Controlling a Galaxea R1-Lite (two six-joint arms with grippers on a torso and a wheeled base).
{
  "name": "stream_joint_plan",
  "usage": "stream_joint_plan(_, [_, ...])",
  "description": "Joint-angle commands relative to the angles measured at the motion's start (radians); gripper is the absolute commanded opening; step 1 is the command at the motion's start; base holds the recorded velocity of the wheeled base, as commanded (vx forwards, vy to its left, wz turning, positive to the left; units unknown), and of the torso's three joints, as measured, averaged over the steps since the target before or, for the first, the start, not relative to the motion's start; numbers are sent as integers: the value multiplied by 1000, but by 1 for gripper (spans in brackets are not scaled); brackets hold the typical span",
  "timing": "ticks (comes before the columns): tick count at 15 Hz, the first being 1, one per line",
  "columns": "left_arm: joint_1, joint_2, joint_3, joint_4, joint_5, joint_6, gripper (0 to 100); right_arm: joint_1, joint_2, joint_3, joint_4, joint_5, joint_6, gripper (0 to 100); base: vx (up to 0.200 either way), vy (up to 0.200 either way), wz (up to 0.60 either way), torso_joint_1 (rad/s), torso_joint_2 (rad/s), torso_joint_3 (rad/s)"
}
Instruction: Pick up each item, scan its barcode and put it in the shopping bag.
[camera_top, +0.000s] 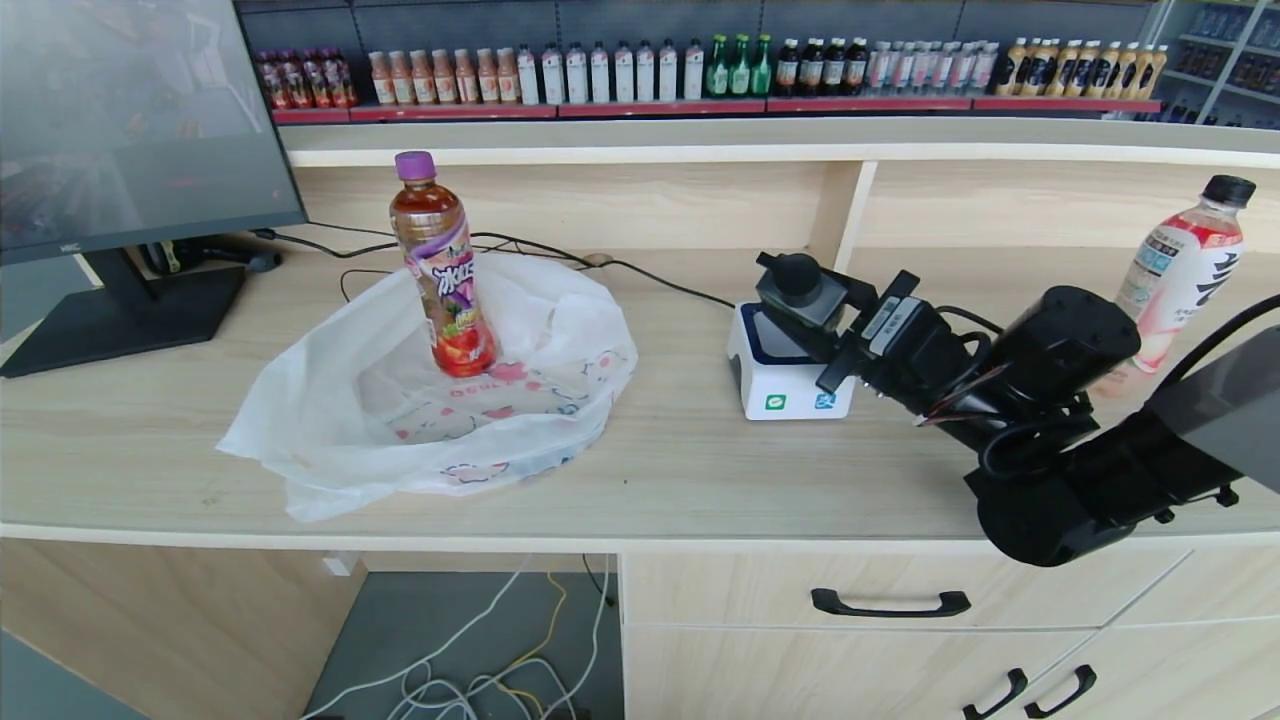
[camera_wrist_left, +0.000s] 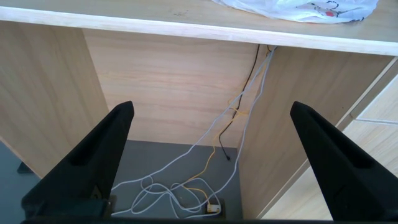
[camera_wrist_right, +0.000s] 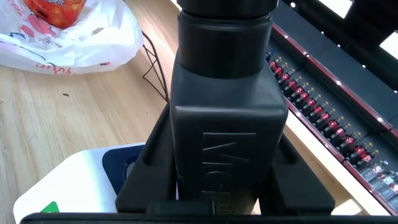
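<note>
Far L: monitor (camera_top: 130, 110) on tabletop (camera_top: 680, 470), back-left corner. L pincer (camera_wrist_left: 211, 107) low, below tabletop edge, spread wide w/ nothing between fingers, facing open bay w/ loose cables (camera_wrist_left: 186, 186) on floor. Next on tabletop: white shopping bag (camera_top: 330, 420), mouth slumped open, purple-capped drink bottle (camera_top: 445, 290) upright inside. Centre: white scanner (camera_top: 775, 395) on tabletop, well apart from bag. R pincer (camera_top: 842, 322) close above scanner, clamped on dark bottle (camera_top: 800, 285), bottle tilted, round cap end away from arm; contact w/ scanner – can't tell. Far R: pink bottle (camera_top: 1180, 270) w/ black cap, upright on tabletop, near back, beyond R arm. Along back wall: shelf (camera_top: 700, 105) w/ rows of drinks.
</note>
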Motion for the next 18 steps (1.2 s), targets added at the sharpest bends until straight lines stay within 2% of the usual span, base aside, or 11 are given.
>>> stream_joint_plan(1, [0,0,0,0,1,0,100,0,1,1,0,0,-2,0,0,0,0,0,0,0])
stream_joint_plan(7, [0,0,0,0,1,0,100,8,-30,-9,0,-6,61,0,0,0,0,0,0,0])
stream_joint_plan(9, [0,0,0,0,0,0,100,10,-94,-6,0,-57,135,0,0,0,0,0,0,0])
stream_joint_plan(12, [0,0,0,0,1,0,100,96,-226,44,0,-224,290,0,0,0,0,0,0,0])
stream_joint_plan(15, [0,0,0,0,1,0,100,129,-317,120,0,-250,432,0,0,0,0,0,0,0])
stream_joint_plan(18, [0,0,0,0,0,0,100,125,-395,275,0,-253,574,0,0,0,0,0,0,0])
